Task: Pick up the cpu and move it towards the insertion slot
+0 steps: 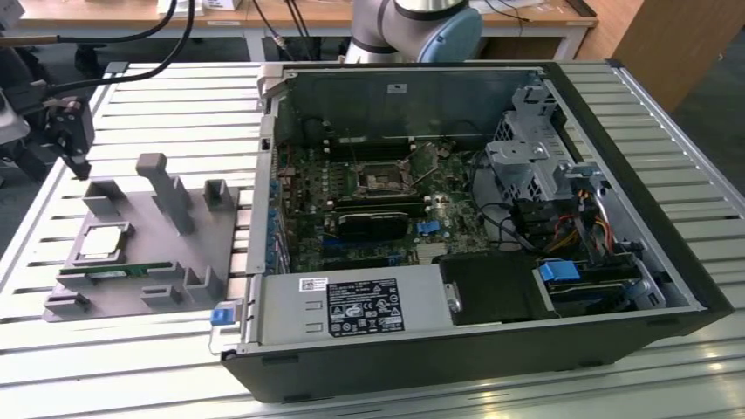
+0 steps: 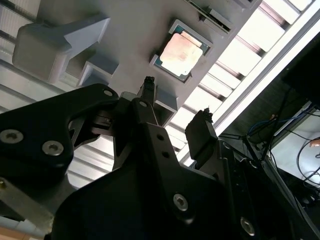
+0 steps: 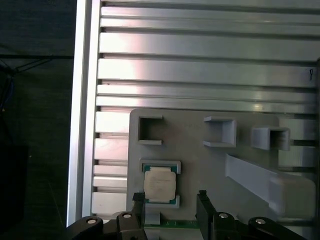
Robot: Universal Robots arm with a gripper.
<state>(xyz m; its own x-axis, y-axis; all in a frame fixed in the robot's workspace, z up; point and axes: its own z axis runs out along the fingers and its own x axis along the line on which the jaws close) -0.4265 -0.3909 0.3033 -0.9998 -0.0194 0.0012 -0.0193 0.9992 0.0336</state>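
I see the arm (image 1: 402, 26) silver-grey with a pale blue joint cap (image 1: 452, 30). Its gripper (image 2: 177, 97) is matte black, its plates studded with round silver screws (image 2: 180, 201), and both black fingers (image 2: 200, 135) end in notched tips.

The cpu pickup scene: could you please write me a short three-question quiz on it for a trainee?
1. In the exterior view, on which side of the cpu is the insertion slot?
2. True or false: the gripper is shut on the cpu.
3. The cpu lies: A) in the insertion slot; B) in a recess of the grey holder; C) in the gripper.
Key: 1. The exterior view's right. 2. False; the gripper is open and apart from the cpu. 3. B.
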